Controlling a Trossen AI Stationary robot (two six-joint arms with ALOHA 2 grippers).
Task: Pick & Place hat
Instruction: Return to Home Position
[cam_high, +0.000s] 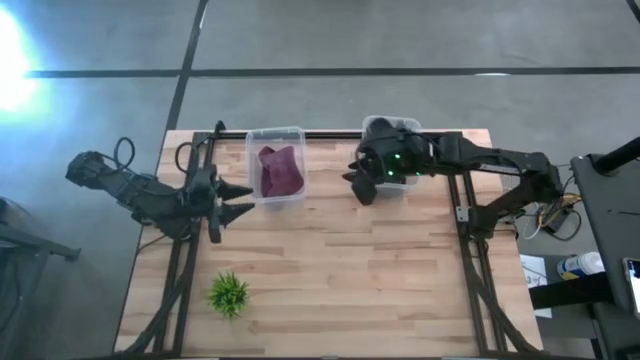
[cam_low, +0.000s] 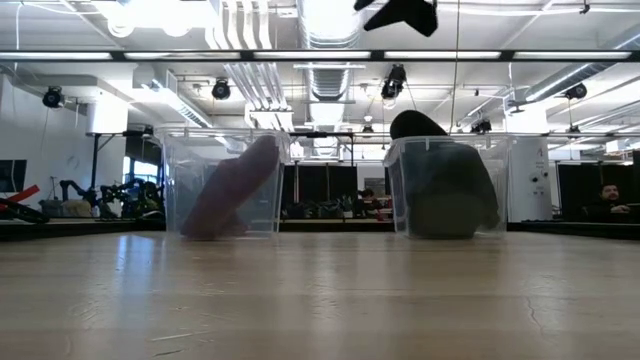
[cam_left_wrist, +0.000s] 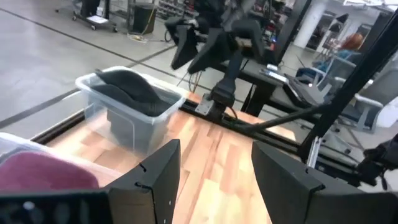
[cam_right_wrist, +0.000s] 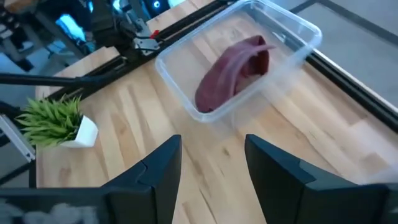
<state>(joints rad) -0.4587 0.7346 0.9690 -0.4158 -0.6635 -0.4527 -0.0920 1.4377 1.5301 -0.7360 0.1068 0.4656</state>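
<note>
A maroon hat (cam_high: 281, 170) lies in a clear bin (cam_high: 252, 168) at the table's far side; in the low view the maroon hat (cam_low: 232, 186) leans against the bin wall. A dark hat (cam_low: 443, 185) fills a second clear bin (cam_high: 408, 184), its crown rising above the rim. My right gripper (cam_high: 360, 187) hovers open and empty by that bin's left side, raised well above the table (cam_low: 400, 12). It looks down toward the maroon hat (cam_right_wrist: 233, 67). My left gripper (cam_high: 243, 201) waits open, left of the maroon hat's bin.
A small green plant in a white pot (cam_high: 228, 293) stands near the table's near-left corner. Bare wood (cam_high: 380, 270) stretches across the middle and near right. Black frame rails (cam_high: 468, 230) run along the table's left and right sides.
</note>
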